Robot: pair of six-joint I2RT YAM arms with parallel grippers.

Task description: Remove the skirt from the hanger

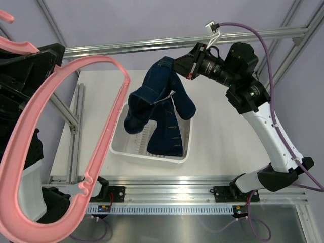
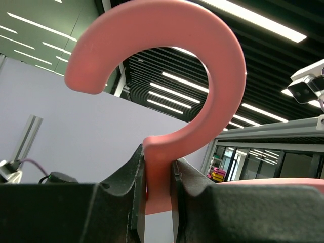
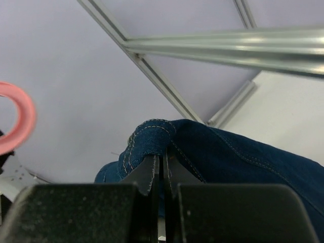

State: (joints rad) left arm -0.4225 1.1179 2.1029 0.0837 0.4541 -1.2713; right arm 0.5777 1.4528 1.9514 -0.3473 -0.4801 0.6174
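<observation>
The two things are parted: the skirt (image 1: 162, 114) no longer touches the hanger (image 1: 17, 152), so the main step of the task looks done. The right fingers (image 3: 147, 174) are clenched on a stitched fold at the top edge of the denim, and the garment hangs from that pinch directly above the white bin (image 1: 152, 157). Its lower folds trail down inside the bin's walls; whether the hem rests on the bin floor cannot be told from these views. The left fingers (image 2: 132, 182) are clamped on the pink neck just under the hook, and they hold the bare hanger well to the left of the bin and high above it, so close to the overhead camera that its frame looms large. No cloth shows anywhere on the pink frame in the overhead view. What seems left is only tidying: lowering the skirt fully into the bin or onto the counter (image 1: 223, 136) beside it, releasing it, and putting the hanger down somewhere clear of the bin. Since the skirt is pinched at one small fold, it will likely slump and bunch as it goes down.
</observation>
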